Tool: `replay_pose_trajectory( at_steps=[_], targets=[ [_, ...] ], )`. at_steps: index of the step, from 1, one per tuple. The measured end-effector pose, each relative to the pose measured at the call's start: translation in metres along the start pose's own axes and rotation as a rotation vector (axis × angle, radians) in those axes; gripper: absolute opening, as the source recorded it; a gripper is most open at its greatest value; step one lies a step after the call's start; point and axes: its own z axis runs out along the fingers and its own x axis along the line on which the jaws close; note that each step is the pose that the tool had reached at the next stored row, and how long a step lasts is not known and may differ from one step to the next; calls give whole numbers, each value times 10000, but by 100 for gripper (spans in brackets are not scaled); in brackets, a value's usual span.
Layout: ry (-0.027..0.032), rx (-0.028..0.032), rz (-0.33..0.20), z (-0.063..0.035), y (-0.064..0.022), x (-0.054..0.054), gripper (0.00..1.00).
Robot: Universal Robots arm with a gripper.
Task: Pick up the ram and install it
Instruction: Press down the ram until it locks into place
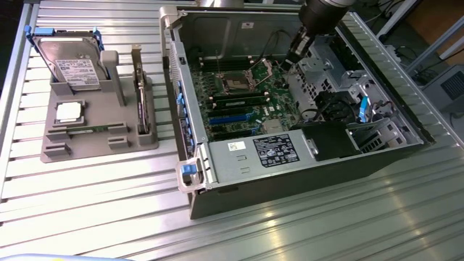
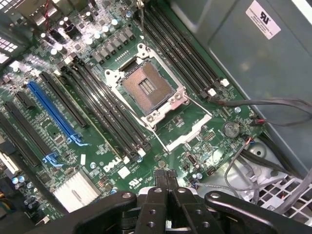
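A ram (image 1: 88,130), a thin green stick, lies in a slot near the front of the grey holder (image 1: 58,149) at the exterior view's left. Another green stick with black chips (image 1: 236,101) stands in a memory slot on the motherboard (image 1: 279,87) inside the open computer case. My gripper (image 1: 292,63) hangs over the motherboard just beside the empty processor socket (image 1: 233,76). In the wrist view the gripper (image 2: 165,175) is shut, with nothing between its fingers, above the board next to the socket (image 2: 147,87).
The holder also carries a hard drive (image 1: 69,62), a square silver processor (image 1: 69,111) and an upright dark expansion card (image 1: 142,103). Case walls (image 1: 177,81), a power supply (image 1: 272,149), drive cages (image 1: 326,68) and loose cables (image 2: 273,105) crowd the space around the board.
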Motion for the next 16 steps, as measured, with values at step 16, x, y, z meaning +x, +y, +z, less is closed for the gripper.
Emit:
replay_pose_trajectory(
  at_steps=[16],
  targets=[
    [-117,-4,1477,5,0,0,11]
  ],
)
